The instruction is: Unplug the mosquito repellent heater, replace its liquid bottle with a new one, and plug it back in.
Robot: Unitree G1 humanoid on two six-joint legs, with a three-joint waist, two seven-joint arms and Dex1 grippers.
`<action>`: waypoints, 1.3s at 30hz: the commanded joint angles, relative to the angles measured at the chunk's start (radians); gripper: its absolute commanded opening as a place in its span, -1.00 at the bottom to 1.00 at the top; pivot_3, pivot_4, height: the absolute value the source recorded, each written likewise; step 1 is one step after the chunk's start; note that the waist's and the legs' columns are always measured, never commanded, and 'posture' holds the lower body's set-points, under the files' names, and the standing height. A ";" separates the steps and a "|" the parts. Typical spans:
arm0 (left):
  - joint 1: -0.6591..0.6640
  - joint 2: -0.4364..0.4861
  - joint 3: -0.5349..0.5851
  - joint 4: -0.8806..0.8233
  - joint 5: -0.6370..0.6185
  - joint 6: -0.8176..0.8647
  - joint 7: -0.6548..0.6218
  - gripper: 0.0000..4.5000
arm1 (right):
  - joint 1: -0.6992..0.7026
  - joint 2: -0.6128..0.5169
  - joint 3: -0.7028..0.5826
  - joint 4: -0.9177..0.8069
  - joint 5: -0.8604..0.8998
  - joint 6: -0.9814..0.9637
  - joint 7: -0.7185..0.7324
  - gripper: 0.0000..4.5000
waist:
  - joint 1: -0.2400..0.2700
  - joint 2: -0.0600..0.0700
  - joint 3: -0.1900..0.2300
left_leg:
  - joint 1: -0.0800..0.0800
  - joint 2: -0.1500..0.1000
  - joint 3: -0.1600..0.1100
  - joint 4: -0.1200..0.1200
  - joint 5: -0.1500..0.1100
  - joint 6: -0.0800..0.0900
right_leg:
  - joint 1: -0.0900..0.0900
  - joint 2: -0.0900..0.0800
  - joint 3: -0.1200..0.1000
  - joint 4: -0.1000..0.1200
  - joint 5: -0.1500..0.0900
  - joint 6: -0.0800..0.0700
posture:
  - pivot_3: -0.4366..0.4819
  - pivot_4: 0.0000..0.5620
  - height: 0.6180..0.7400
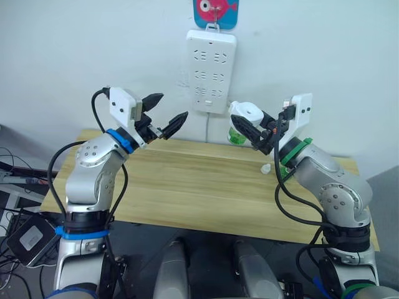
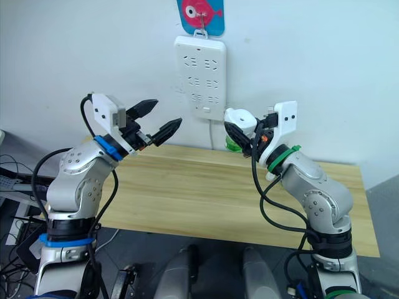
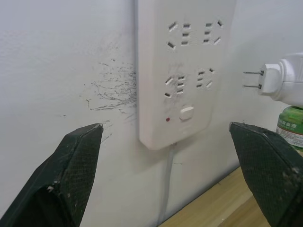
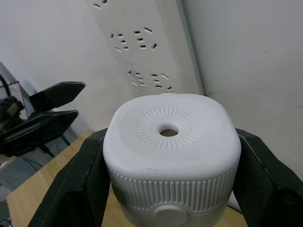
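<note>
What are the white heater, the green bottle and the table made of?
Heater: probably matte white plastic, with moulded ribs and a round top hole. Bottle: looks like green see-through plastic, though glass is possible. Table: looks like pale wood or wood-look board, with visible grain lines.

White heater (image 4: 170,156); green bottle (image 3: 291,125)

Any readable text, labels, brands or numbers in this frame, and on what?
None can be read.
The green bottle under the mosquito repellent heater, held in the right gripper, has a white label with print, too blurred to read.
The power strip shows no readable marking.
The fish sign above it has no lettering.
</note>
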 commanded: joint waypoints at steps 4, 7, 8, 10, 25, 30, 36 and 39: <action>-0.212 -0.014 -0.044 0.334 0.045 -0.180 -0.159 1.00 | -0.016 0.014 -0.026 -0.055 0.034 0.002 0.010 0.37 | -0.002 0.000 0.000 | 0.000 0.000 0.000 0.000 0.000 0.000 | 0.000 0.000 0.000 0.000 0.000 0.000 | -0.16 -0.10 1.00; -0.292 -0.030 -0.061 0.469 0.068 -0.246 -0.219 1.00 | -0.007 0.018 -0.029 -0.069 0.037 0.007 0.002 0.37 | -0.006 0.000 0.000 | 0.000 0.000 0.000 -0.001 0.000 0.000 | 0.000 0.000 0.000 0.000 0.000 0.000 | -0.19 -0.10 1.00; -0.314 -0.035 -0.064 0.508 0.075 -0.267 -0.233 1.00 | -0.004 0.019 -0.030 -0.071 0.037 0.008 0.000 0.37 | -0.007 0.000 0.000 | 0.000 0.000 0.000 -0.001 0.000 0.000 | 0.000 0.000 0.000 0.000 0.000 0.000 | -0.20 -0.10 1.00; -0.358 -0.045 -0.067 0.582 0.088 -0.303 -0.257 1.00 | 0.000 0.021 -0.034 -0.077 0.038 0.012 -0.004 0.37 | -0.008 0.000 0.000 | 0.000 0.000 0.000 -0.001 0.000 0.000 | -0.001 0.000 -0.001 0.000 0.000 0.000 | -0.22 -0.10 1.00; -0.553 -0.102 -0.049 0.817 0.087 -0.304 -0.506 1.00 | 0.024 0.013 -0.048 -0.108 0.035 0.026 -0.024 0.37 | -0.015 0.000 0.000 | -0.002 -0.001 -0.001 0.000 0.000 0.000 | -0.001 0.000 -0.001 0.001 0.000 0.000 | -0.28 -0.12 1.00; -0.536 -0.081 -0.039 0.748 0.052 -0.175 -0.558 1.00 | 0.028 -0.004 -0.050 -0.120 0.030 0.037 -0.029 0.37 | -0.030 0.000 0.000 | -0.002 -0.001 -0.001 -0.001 0.000 0.000 | -0.001 0.000 -0.001 0.001 0.000 0.000 | -0.30 -0.13 1.00; -0.499 -0.033 -0.043 0.669 0.035 -0.051 -0.597 0.21 | 0.041 -0.017 -0.063 -0.156 0.032 0.060 -0.060 0.37 | -0.038 0.000 0.000 | -0.001 0.000 -0.001 -0.001 0.000 0.000 | -0.002 0.000 -0.001 0.003 0.000 0.000 | -0.31 -0.13 1.00; -0.485 -0.022 -0.039 0.644 0.031 -0.017 -0.597 -0.14 | 0.039 -0.022 -0.068 -0.163 0.029 0.069 -0.072 0.37 | -0.038 0.000 0.000 | -0.001 0.000 -0.001 -0.001 0.000 0.000 | -0.003 0.000 -0.001 0.005 0.000 0.000 | -0.31 -0.14 1.00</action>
